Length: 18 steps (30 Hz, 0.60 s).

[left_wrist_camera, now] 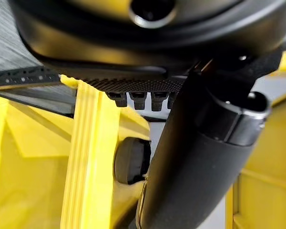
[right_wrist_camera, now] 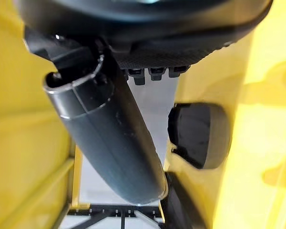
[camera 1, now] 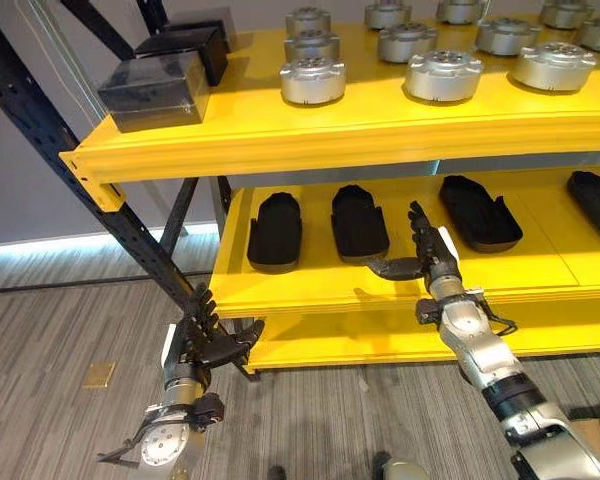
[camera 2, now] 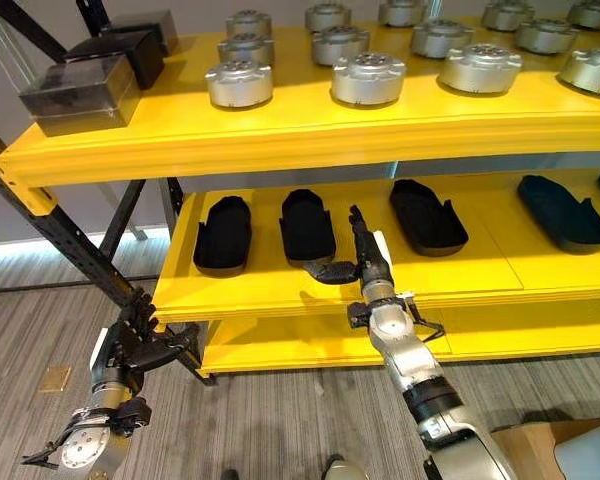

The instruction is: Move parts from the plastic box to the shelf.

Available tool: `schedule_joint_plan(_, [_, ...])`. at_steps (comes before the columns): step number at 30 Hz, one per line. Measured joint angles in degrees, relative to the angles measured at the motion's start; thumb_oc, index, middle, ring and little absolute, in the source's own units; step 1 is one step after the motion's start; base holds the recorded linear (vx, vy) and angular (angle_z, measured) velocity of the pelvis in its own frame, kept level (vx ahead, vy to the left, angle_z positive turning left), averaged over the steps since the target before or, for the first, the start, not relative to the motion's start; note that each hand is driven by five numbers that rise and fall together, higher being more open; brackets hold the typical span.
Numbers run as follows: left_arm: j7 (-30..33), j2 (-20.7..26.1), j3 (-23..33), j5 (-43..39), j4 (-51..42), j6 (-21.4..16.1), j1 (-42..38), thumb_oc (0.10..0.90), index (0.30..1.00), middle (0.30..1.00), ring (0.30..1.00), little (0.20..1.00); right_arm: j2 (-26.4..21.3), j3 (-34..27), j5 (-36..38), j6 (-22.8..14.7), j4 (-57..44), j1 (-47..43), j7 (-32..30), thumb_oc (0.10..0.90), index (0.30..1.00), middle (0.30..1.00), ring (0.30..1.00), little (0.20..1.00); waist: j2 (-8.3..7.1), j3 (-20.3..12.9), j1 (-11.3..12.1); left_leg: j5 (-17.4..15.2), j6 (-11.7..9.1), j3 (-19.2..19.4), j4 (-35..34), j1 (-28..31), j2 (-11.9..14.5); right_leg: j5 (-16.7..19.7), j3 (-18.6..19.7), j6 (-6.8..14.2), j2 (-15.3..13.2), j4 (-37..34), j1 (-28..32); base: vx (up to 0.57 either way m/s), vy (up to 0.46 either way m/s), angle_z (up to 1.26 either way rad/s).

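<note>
yellow steel shelf (camera 1: 330, 140) stood on a grey wood-grain floor (camera 1: 60, 390), carried by dark blue diagonal frame posts (camera 1: 40, 120).

upper shelf board: round silver metal parts (camera 1: 443, 75) sat in rows from mid-board toward the right end. three black rectangular blocks (camera 1: 155, 88) sat at the left end, the nearest one close to the front edge.

lower shelf board (camera 1: 310, 285): flat black moulded plastic parts (camera 1: 275, 230) lay in a row, long axis running front to back, well apart from one another. four were countable in the left eye view, the rightmost cut off at the frame edge.

right hand (camera 1: 426, 252) was raised over the front edge of the lower board, between the second and third black parts. fingers (camera 1: 420, 225) were straight, pointing toward the back of the shelf; thumb (camera 1: 385, 267) stuck out sideways toward the second part. nothing was held. right wrist view showed the thumb extended and a rounded black part end beside it, not gripped.

left hand (camera 1: 202, 335) hung below the lower board's left front corner, near the foot of the diagonal post. fingers were loosely extended, thumb spread toward the shelf; it held nothing. left wrist view agreed: thumb out, yellow shelf edge beyond.

corner of a brown cardboard box (camera 2: 525, 440) showed at the floor's right edge.
</note>
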Motion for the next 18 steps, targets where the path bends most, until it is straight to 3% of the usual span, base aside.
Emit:
schedule_joint_plan(3, [-0.53, -1.23, -0.34, 0.3, 0.35, 0.0, 0.22, 0.9, 1.0, 1.0, 1.0, 1.0, -1.28, -4.43, 0.07, -0.2, -1.84, 4.63, 0.45, 0.9, 1.0, 1.0, 1.0, 1.0, 0.94, -0.67, -0.19, 0.18, 0.08, 0.3, -1.12, 0.79, 0.26, 0.38, 0.19, 0.01, 0.41, -1.24, 0.52, 0.02, -0.002, -0.08])
schedule_joint_plan(8, [-1.36, -2.67, -0.11, 1.96, 0.67, 0.03, 0.42, 0.9, 1.0, 1.0, 1.0, 1.0, -2.52, -9.88, 0.15, -0.81, -7.11, 12.49, 2.06, 0.9, 1.0, 1.0, 1.0, 1.0, 1.14, -0.8, -0.71, 0.11, 0.24, 0.81, -1.76, 2.24, 0.41, 0.17, 0.6, 0.64, 0.74, -2.2, 1.84, 0.01, -0.004, -0.04])
schedule_joint_plan(18, [-2.9, -4.34, 1.61, 1.94, 0.84, 0.02, 4.14, 0.9, 1.0, 1.0, 1.0, 1.0, -2.49, -14.22, 1.86, -2.77, -17.07, 25.4, 7.56, 0.9, 1.0, 1.0, 1.0, 1.0, 2.35, -1.74, -2.38, -0.73, 1.62, 2.1, -1.98, 3.66, 0.88, -0.6, 1.89, 0.52, 1.53, -1.62, 1.92, -0.02, -0.052, -0.07])
